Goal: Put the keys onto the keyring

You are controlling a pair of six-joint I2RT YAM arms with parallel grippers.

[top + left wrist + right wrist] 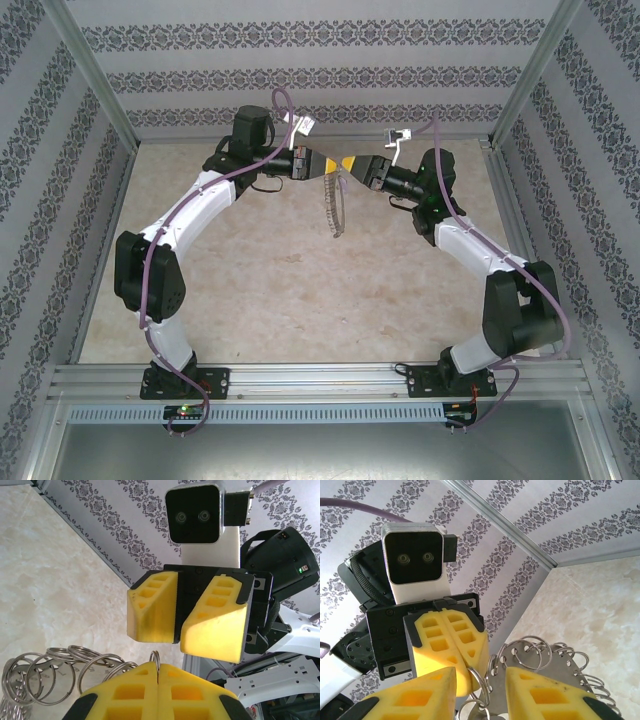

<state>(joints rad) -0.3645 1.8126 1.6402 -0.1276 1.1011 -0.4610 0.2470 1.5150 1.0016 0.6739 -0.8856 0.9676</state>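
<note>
Arms: two, bases at the bottom edge of the top view, both reaching to the upper centre, where their tips meet.
Left gripper (158,675): one; its two yellow fingers are pressed flat together at the bottom centre of the left wrist view. A thin wire loop is pinched in the seam between them, so it is clamped on the keyring.
Right gripper (480,692): one; its two yellow fingers stand at the bottom of the right wrist view with a clear gap between them. Jaws are apart and grip nothing. The pinched wire loop sits in that gap, and contact with either finger cannot be told.
Keyring (335,210): one, seen edge-on and chain-like in the top view. It hangs just below the meeting point of the grippers, upper centre of the frame, clear of the table (250,290).
Keys (47,677): small silvery looped pieces fringing the keyring, bunched at the lower left of the left wrist view. At least five loops are countable there. More trail off the frame edge, so the total cannot be told.
Spacing: the two grippers face each other, tips just beside one another.
</note>
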